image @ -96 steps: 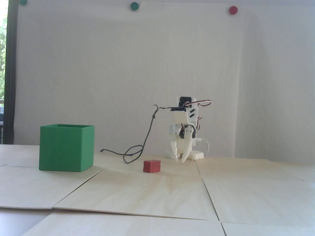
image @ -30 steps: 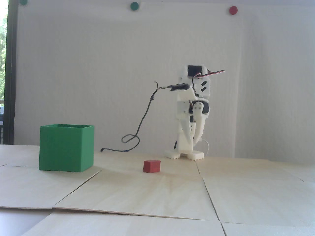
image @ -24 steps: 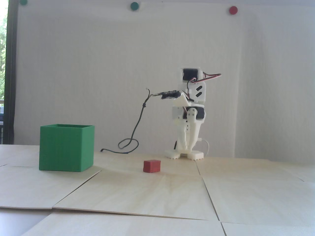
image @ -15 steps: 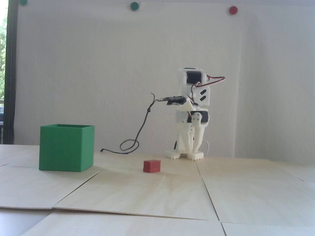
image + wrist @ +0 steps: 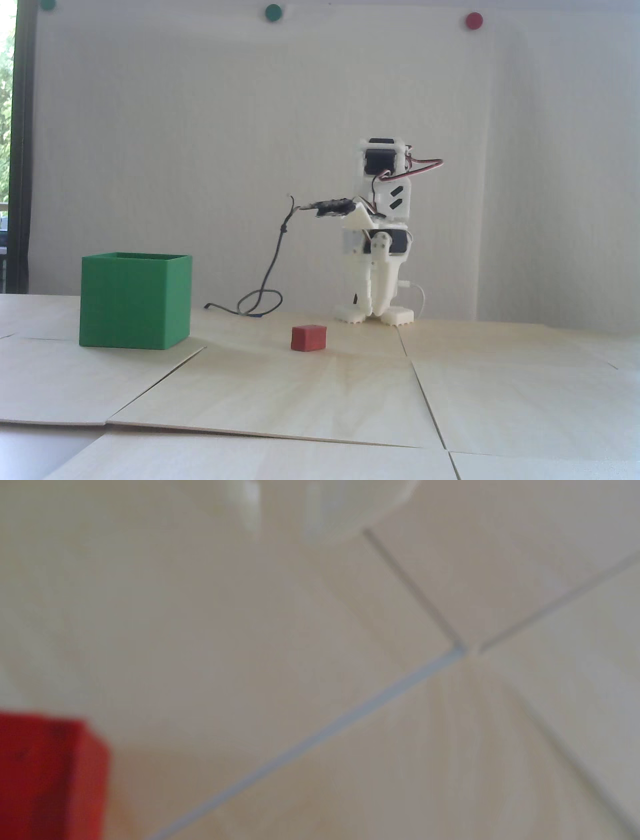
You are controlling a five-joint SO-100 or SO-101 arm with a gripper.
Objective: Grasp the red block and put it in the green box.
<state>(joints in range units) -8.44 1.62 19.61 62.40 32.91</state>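
The red block (image 5: pixel 308 338) lies on the pale wooden table, in front of the arm's base and a little to its left in the fixed view. It also shows, blurred, at the bottom left corner of the wrist view (image 5: pixel 48 777). The green box (image 5: pixel 135 300) stands open-topped at the left, well apart from the block. The white arm is folded upright at the back. Its gripper (image 5: pixel 372 305) hangs straight down just in front of the base, behind the block, with its jaws together and nothing in them. Blurred white parts (image 5: pixel 325 507) show at the top edge of the wrist view.
A black cable (image 5: pixel 260 300) loops on the table between the box and the arm's base (image 5: pixel 375 316). The table is made of wooden panels with seams (image 5: pixel 425 395) and a raised panel edge at the front left. A white wall stands close behind the arm.
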